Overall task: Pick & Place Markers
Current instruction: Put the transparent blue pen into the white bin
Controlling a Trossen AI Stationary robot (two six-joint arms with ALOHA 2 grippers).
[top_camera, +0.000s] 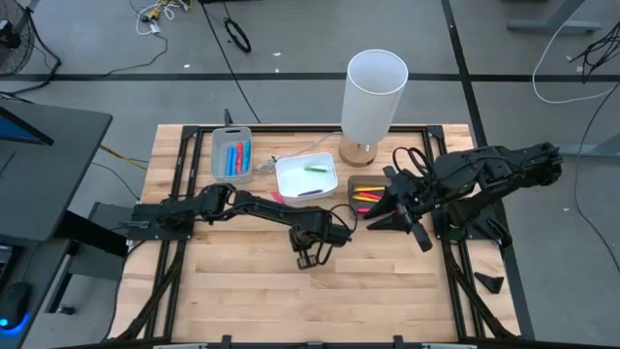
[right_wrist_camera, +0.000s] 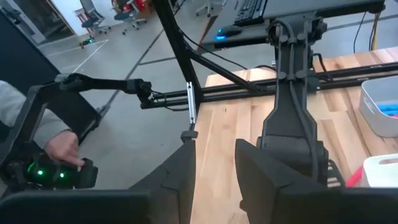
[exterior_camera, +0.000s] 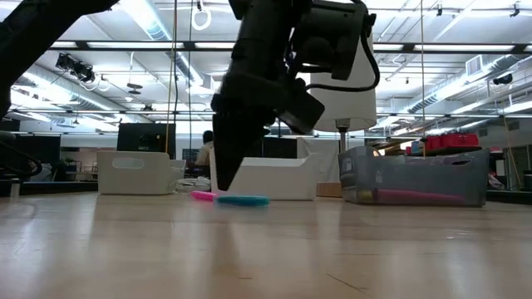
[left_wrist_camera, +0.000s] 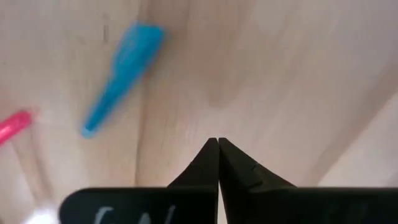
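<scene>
On the bare wood, a blue marker and a pink marker lie flat. My left gripper is shut and points straight down over the table's middle. Its tip stands beside the blue marker, with nothing between the fingers. More markers lie in the grey tray, the white tray and the dark tray. My right gripper hangs raised near the dark tray, open and with nothing in it.
A tall white lamp on a wooden base stands behind the trays at the far edge. Dark rails frame the wooden table. Bare wood lies toward the near edge. Beyond the table's near edge, a person's hand holds a control handle.
</scene>
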